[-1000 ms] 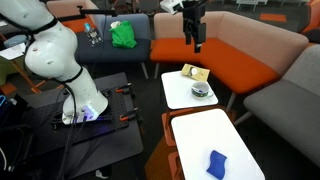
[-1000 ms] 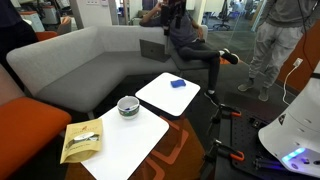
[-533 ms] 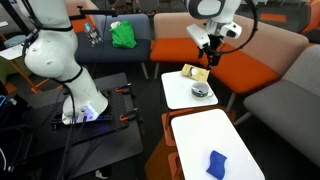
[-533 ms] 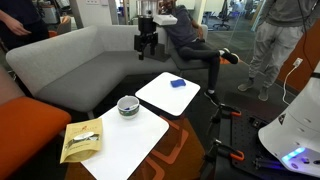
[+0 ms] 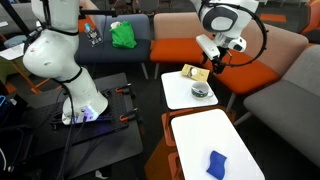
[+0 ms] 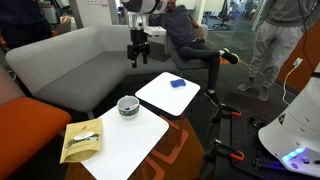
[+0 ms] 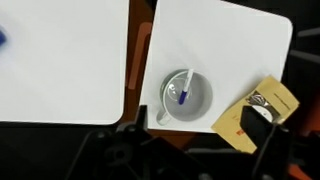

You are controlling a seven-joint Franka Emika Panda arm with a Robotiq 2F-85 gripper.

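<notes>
My gripper [image 5: 213, 64] [image 6: 136, 56] hangs open in the air with nothing between its fingers. It is above the white table [image 5: 180, 96] [image 6: 120, 150] [image 7: 240, 40], apart from it. On that table stands a grey cup [image 5: 202, 91] [image 6: 128, 105] [image 7: 187, 95] with a blue-and-white pen in it. Beside the cup lies a yellow packet [image 5: 195, 72] [image 6: 82, 140] [image 7: 262, 112]. In the wrist view my gripper [image 7: 198, 130] frames the cup's near side, and one dark finger [image 7: 268, 132] covers part of the packet. A blue sponge [image 5: 217, 163] [image 6: 179, 83] lies on the second white table [image 5: 200, 135] [image 6: 160, 98].
Orange and grey sofas [image 5: 250, 60] [image 6: 70, 60] curve round the tables. A green cloth [image 5: 123, 34] lies on the sofa. One person sits [image 6: 190, 40] and another stands [image 6: 272, 40] behind. The robot's white base [image 5: 80, 100] stands on a dark platform.
The arm has swung from over the sofa towards the table with the cup and has come lower. The jaws have stayed open. Nothing on the tables has moved.
</notes>
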